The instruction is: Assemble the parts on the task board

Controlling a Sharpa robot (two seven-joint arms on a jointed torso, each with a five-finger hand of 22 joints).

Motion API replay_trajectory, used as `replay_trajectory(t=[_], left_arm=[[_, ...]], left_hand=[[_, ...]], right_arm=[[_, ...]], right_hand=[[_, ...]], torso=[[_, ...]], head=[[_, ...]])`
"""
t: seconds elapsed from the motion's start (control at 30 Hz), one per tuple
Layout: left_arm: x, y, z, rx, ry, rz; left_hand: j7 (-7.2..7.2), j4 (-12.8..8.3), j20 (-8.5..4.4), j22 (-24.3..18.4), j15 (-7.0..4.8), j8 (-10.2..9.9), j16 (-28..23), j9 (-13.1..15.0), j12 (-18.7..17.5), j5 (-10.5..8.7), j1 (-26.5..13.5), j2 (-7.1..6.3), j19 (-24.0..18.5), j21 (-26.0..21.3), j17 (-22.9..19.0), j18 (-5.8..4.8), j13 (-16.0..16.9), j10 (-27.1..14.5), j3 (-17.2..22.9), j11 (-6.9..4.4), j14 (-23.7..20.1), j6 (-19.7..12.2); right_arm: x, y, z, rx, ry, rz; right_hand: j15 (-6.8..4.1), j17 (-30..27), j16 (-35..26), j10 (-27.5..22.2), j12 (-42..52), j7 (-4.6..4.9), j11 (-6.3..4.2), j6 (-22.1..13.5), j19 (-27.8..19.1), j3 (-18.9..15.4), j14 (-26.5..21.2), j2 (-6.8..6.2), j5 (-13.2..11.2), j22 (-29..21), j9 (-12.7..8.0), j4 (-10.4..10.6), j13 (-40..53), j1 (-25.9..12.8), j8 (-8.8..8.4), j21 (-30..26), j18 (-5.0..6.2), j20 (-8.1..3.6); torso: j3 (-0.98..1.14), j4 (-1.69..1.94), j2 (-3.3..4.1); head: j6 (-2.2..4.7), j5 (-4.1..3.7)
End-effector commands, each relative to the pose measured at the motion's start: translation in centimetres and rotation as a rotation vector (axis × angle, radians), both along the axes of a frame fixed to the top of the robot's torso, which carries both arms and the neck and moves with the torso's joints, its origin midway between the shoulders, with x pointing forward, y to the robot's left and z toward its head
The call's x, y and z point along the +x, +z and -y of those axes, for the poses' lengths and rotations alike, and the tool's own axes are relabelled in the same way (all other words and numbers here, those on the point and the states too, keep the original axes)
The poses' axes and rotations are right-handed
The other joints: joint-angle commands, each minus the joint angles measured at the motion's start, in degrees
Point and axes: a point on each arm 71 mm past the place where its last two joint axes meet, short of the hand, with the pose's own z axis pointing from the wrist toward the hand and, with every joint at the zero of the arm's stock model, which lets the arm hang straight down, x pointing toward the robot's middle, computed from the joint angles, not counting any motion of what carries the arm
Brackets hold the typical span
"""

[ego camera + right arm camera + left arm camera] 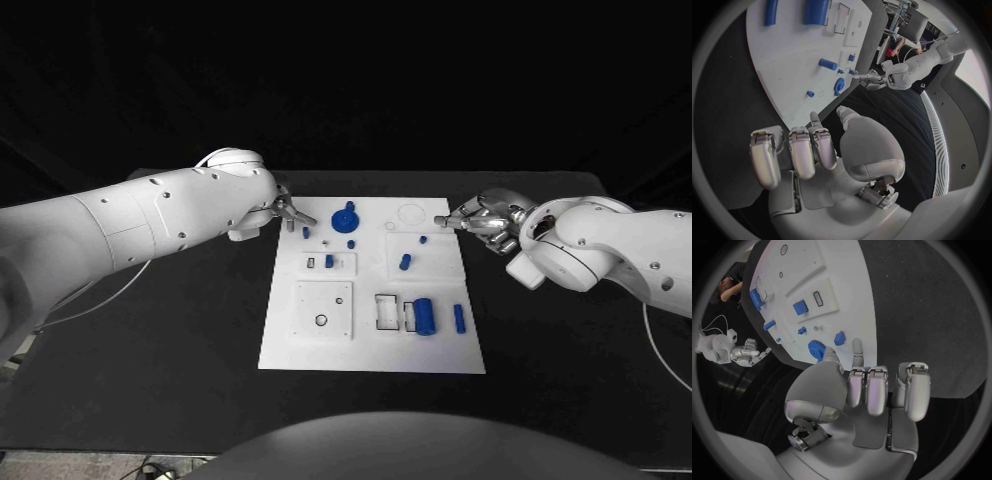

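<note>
The white task board [375,345] lies in the middle of the table. A blue gear [345,220] stands near its far edge. A blue cylinder [424,315] and a blue rod [460,318] lie at its near right, and small blue pegs [405,263] are scattered between. My left hand [284,213] hovers at the board's far left corner, close to the gear [817,349] and a small blue piece [840,338]; thumb and one finger point forward, apart, holding nothing. My right hand [480,218] sits off the far right corner, its fingers [812,120] also holding nothing.
The board [842,290] has raised white panels with slots and holes. Black tabletop surrounds it on all sides. A thin cable [87,300] trails under my left arm. The opposite hand appears in each wrist view: the right hand [748,352], the left hand [873,79].
</note>
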Motion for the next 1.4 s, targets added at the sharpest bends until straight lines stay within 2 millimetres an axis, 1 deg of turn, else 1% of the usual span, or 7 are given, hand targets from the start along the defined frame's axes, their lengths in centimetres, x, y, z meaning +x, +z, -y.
replay_trajectory(t=[0.03,0.23,0.4,0.53,0.8,0.93,1.4], left_arm=[[0.0,-0.1,0.2,0.0,-0.026,-0.012],[0.0,-0.1,0.4,-0.009,-0.028,-0.01],[0.0,-0.2,0.5,-0.014,-0.03,-0.015],[0.0,-0.2,0.6,-0.016,-0.032,-0.022],[0.0,-0.3,0.9,-0.02,-0.039,-0.035],[-0.1,-0.4,1.1,-0.024,-0.045,-0.04],[-0.2,-0.6,1.6,-0.024,-0.058,-0.062]], left_hand=[[-0.19,0.0,0.36,15.1,0.05,0.2,0.1,0.1,-0.2,-0.34,0.6,0.3,5.9,0.1,15.1,-0.43,15.1,6.1,-0.2,-0.03,6.0,-0.3],[-0.19,0.0,0.37,15.1,0.06,0.2,0.1,0.1,-0.2,-0.47,1.0,0.46,5.9,0.1,15.1,-0.43,15.1,6.1,-0.1,-0.02,6.0,-0.4],[-0.19,0.0,0.37,15.1,0.06,0.2,0.1,0.1,-0.2,-0.48,1.0,0.48,5.9,0.1,15.1,-0.43,15.1,6.1,-0.1,-0.02,6.0,-0.4],[-0.18,0.0,0.38,15.1,0.07,0.2,0.1,0.1,-0.2,-0.51,1.2,0.58,5.9,0.1,15.1,-0.43,15.1,6.1,0.0,-0.01,6.0,-0.5],[-0.31,-0.2,0.48,15.1,-0.01,0.2,0.1,0.3,-0.2,-0.43,5.4,1.22,5.9,0.1,15.1,-0.43,15.1,6.1,0.9,-0.1,6.0,-0.8],[-0.35,-0.2,0.5,15.1,-0.05,0.3,0.1,0.4,-0.2,-0.32,6.4,1.52,5.9,0.1,15.1,-0.43,15.1,6.1,1.2,-0.13,6.0,-0.9],[-0.4,0.0,0.54,15.1,-0.1,0.3,0.1,0.4,-0.2,-0.25,7.6,2.41,5.9,0.1,15.1,-0.43,15.1,6.1,1.8,-0.18,6.0,-0.8]], right_arm=[[-0.1,0.0,-0.2,-0.003,0.015,-0.003],[0.0,-0.1,-0.1,-0.004,0.014,-0.004],[0.0,-0.1,-0.2,-0.004,0.015,-0.005],[0.0,-0.1,-0.2,-0.004,0.015,-0.005],[0.0,-0.1,-0.2,-0.004,0.016,-0.005],[0.0,-0.1,-0.3,-0.004,0.017,-0.005],[0.0,-0.1,-0.3,-0.005,0.017,-0.008]], right_hand=[[0.41,15.1,0.2,6.0,0.2,0.53,0.46,0.0,6.1,-0.3,6.2,-0.03,0.0,15.1,0.0,0.1,15.1,0.5,0.39,0.3,-0.38,0.29],[0.41,15.1,0.2,6.0,0.2,0.53,0.46,0.0,6.1,-0.3,6.2,-0.03,0.0,15.1,0.0,0.1,15.1,0.5,0.39,0.3,-0.38,0.29],[0.41,15.1,0.2,6.0,0.2,0.53,0.46,0.0,6.1,-0.3,6.2,-0.03,0.0,15.1,0.0,0.1,15.1,0.5,0.39,0.3,-0.38,0.29],[0.41,15.1,0.2,6.0,0.2,0.53,0.46,0.0,6.1,-0.3,6.2,-0.03,0.0,15.1,0.0,0.1,15.1,0.5,0.39,0.3,-0.38,0.29],[0.41,15.1,0.2,6.0,0.2,0.53,0.46,0.0,6.1,-0.3,6.2,-0.03,0.0,15.1,0.0,0.1,15.1,0.5,0.39,0.3,-0.38,0.29],[0.41,15.1,0.2,6.0,0.2,0.53,0.46,0.0,6.1,-0.3,6.2,-0.03,0.0,15.1,0.0,0.1,15.1,0.5,0.39,0.3,-0.38,0.29],[0.41,15.1,0.2,6.0,0.2,0.53,0.46,0.0,6.1,-0.3,6.2,-0.03,0.0,15.1,0.0,0.1,15.1,0.5,0.39,0.3,-0.38,0.29]], torso=[[0.05,0.04,-0.08],[-0.03,0.03,-0.06],[0.01,-0.08,-0.07],[0.04,0.01,-0.01],[0.04,-0.02,-0.02],[0.03,-0.01,-0.03],[0.06,0.0,-0.06]], head=[[0.0,0.9],[0.0,0.9],[0.0,0.89],[0.0,0.77],[0.0,0.69],[0.0,0.61],[0.0,0.27]])
